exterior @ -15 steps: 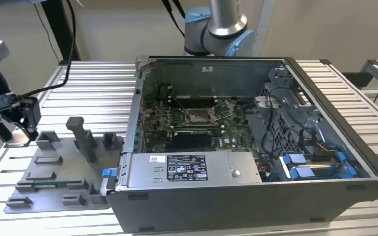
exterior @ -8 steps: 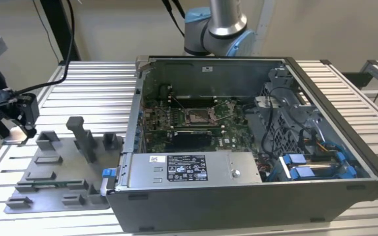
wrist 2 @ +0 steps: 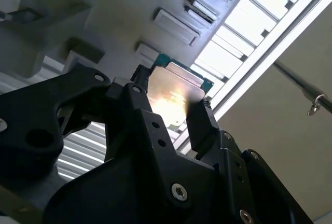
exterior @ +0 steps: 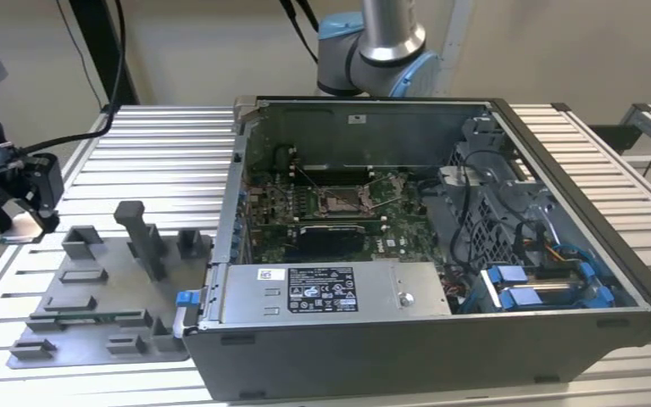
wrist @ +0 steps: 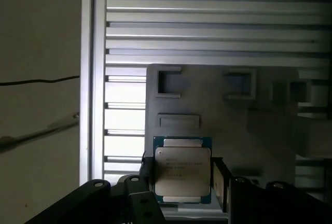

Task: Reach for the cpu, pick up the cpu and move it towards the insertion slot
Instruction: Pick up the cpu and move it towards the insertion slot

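Note:
The cpu [wrist: 182, 172], a flat square chip with a silvery top and a green rim, sits clamped between the two black fingers of my gripper [wrist: 182, 183]. In the second wrist view the cpu [wrist 2: 174, 92] glints in the light, with the gripper [wrist 2: 168, 105] shut on its two opposite edges. It hangs above the grey tray [wrist: 207, 105]. In the exterior view my gripper [exterior: 23, 219] is at the far left, above the tray's [exterior: 88, 339] far corner. The insertion slot [exterior: 341, 202] lies on the green motherboard inside the open computer case, well off to the exterior view's right.
The open computer case [exterior: 439, 339] stands in the middle of the slatted metal table [exterior: 156, 144], its near wall tall. A power supply [exterior: 325, 292] and cable bundles [exterior: 507, 220] crowd the inside. Upright grey blocks [exterior: 139, 237] rise from the tray. The arm's base [exterior: 376, 51] stands behind the case.

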Controlling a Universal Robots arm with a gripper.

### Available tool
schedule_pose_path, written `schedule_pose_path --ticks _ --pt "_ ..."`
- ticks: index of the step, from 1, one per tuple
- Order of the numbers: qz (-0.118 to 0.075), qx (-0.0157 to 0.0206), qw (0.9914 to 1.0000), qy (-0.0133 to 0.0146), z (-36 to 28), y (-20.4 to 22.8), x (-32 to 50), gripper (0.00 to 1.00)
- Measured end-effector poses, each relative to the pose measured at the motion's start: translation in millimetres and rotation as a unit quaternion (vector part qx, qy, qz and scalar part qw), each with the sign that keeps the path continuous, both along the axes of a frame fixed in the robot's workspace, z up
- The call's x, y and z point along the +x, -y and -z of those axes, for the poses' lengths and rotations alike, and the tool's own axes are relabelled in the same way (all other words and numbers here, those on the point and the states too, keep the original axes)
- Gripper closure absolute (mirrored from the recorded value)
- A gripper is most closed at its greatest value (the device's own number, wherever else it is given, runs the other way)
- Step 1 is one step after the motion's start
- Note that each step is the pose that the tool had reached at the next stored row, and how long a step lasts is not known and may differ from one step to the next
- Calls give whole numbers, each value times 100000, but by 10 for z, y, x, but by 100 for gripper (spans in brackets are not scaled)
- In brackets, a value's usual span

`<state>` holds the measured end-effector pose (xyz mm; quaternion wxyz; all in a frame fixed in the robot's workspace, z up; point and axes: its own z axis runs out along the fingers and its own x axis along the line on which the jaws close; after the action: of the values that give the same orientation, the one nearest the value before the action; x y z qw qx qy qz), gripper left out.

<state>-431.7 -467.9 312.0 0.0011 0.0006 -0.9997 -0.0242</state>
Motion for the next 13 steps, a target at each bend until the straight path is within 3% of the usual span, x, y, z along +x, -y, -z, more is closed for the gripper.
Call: schedule_pose_path --ticks 13 --pt "0 2 100000 4 -116 0 0 100"
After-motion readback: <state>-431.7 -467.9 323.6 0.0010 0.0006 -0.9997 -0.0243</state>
